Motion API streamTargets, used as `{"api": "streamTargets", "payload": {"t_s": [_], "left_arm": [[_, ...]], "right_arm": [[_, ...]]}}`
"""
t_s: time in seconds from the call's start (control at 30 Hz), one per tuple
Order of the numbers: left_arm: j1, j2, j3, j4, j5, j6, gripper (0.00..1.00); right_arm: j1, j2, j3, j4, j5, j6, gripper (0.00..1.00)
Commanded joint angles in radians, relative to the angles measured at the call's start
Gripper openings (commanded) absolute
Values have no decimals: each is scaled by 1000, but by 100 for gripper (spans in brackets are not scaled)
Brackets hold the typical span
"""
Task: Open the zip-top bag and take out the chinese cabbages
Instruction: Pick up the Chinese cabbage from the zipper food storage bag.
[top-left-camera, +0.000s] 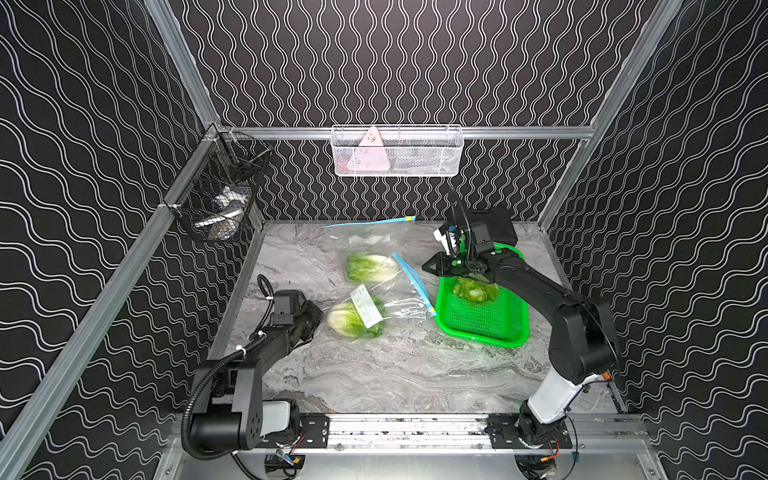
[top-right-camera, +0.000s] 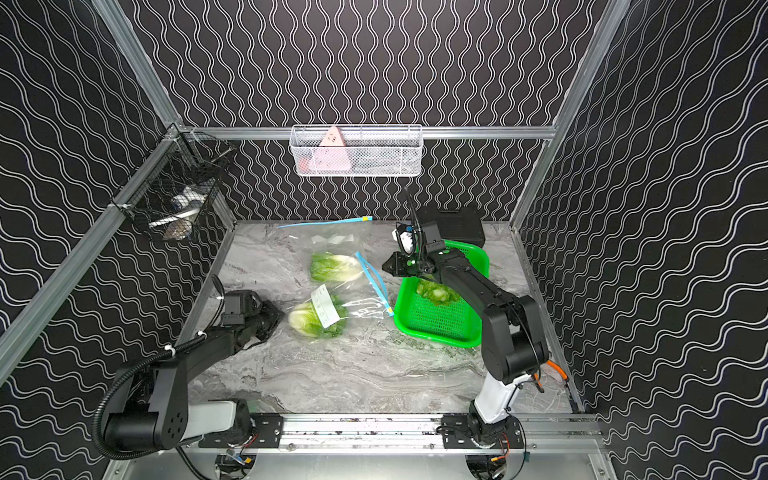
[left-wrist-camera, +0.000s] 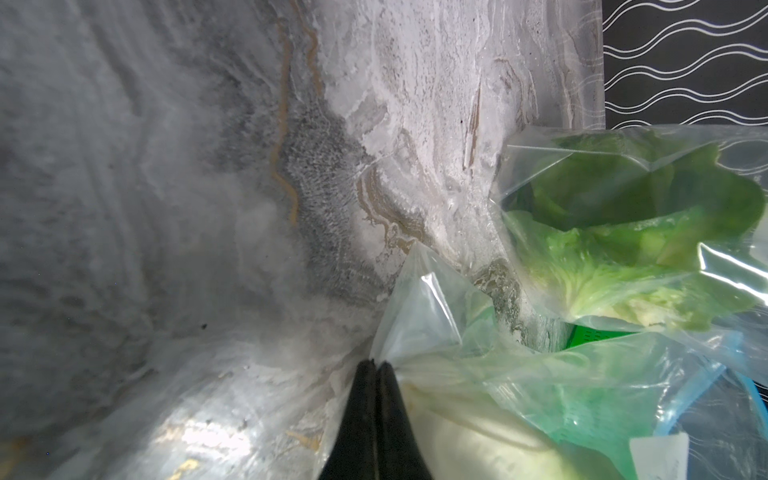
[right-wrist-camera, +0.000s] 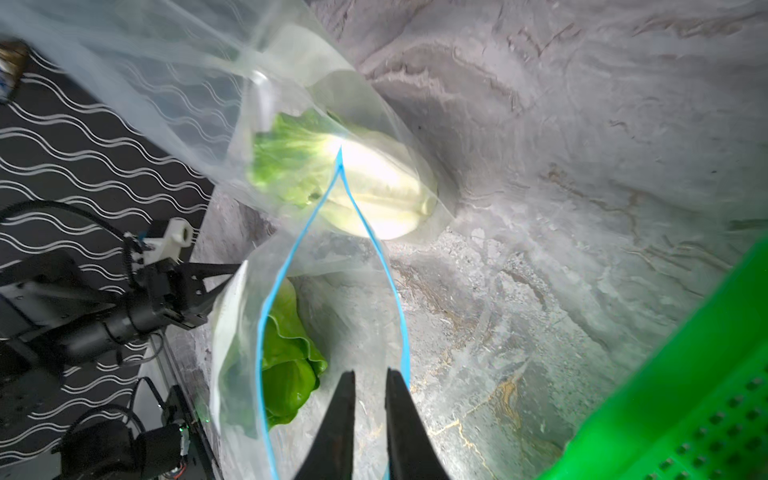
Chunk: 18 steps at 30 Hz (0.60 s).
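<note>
desk (top-left-camera: 374, 374): zip-top bag (top-left-camera: 365, 245) centre, mouth open. green basket (top-left-camera: 498, 320) at its 3 o'clock. One chinese cabbage (top-left-camera: 371, 267) (top-left-camera: 353, 322) in bag, another in second bag behind it, third cabbage (top-left-camera: 476, 291) in basket. left fingers (left-wrist-camera: 359, 415) clenched on bag corner, 8 o'clock. right fingers (right-wrist-camera: 340, 424) narrowly parted at bag mouth.

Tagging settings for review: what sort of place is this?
Probably a lab robot cell: patterned walls on an aluminium frame enclose a marble-look tabletop; left arm and right arm share a rail.
</note>
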Motion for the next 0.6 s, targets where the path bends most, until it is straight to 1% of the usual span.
{"api": "streamTargets", "payload": {"t_s": [0.0, 0.1, 0.17, 0.23, 0.27, 0.3, 0.43, 0.57], "left_arm": [[1, -10, -2, 8, -11, 14, 0], [2, -7, 1, 8, -6, 14, 0], [2, -4, 1, 12, -2, 13, 0], [1, -6, -2, 15, 0, 12, 0], [1, -5, -5, 18, 1, 12, 0], [2, -8, -8, 18, 1, 11, 0], [2, -7, -16, 33, 12, 8, 0], [1, 2, -16, 44, 25, 11, 0]], "right_arm": [[23, 41, 32, -25, -50, -40, 13], [57, 55, 28, -5, -82, -42, 13], [70, 59, 3, 42, -134, -19, 13], [70, 66, -24, 90, -186, 13, 15], [102, 73, -36, 109, -216, 26, 16], [108, 78, -45, 125, -240, 33, 17], [146, 94, -89, 199, -292, 53, 26], [168, 99, -133, 300, -336, 109, 39]]}}
